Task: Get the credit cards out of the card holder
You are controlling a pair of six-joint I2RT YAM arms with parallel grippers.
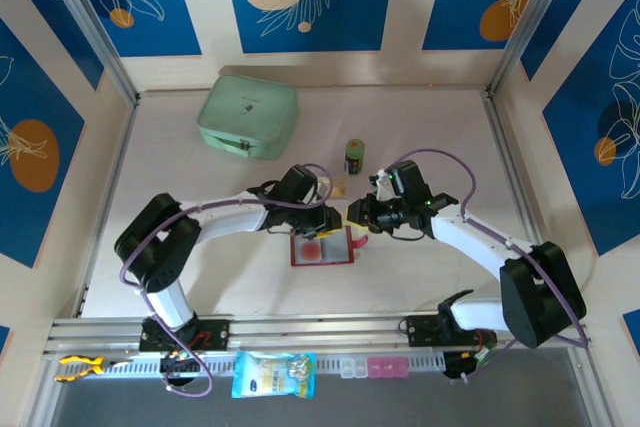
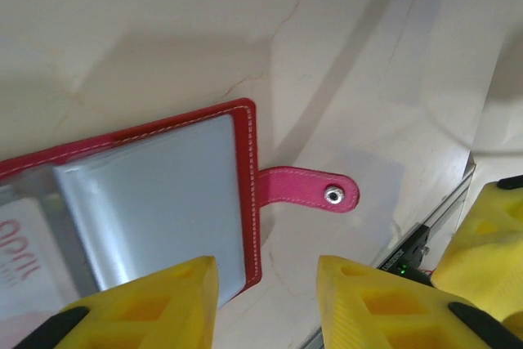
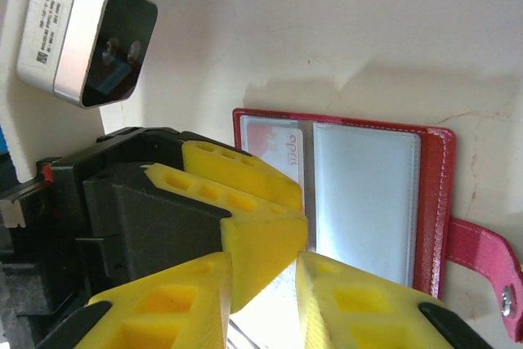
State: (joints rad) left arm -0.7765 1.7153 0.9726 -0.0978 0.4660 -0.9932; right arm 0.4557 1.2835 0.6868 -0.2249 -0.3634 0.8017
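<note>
- We see the card holder [image 1: 322,249] lying open on the table [image 1: 440,137], near the middle, between the two arms.
- Its strap tab [image 2: 306,190] lies flat on the right side.
- One credit card [image 3: 282,149] with red print sits in the left sleeve; the right sleeve looks grey and clear.
- The left pincer [image 2: 265,269] is released: its fingers are apart above the right edge of the holder, with nothing between them.
- The right pincer [image 3: 263,274] is just beside it, fingers a little apart; we cannot tell if it grasps something.
- Far left is a mint-green case [image 1: 248,117], and a green can [image 1: 355,157] stands beyond the holder.
</note>
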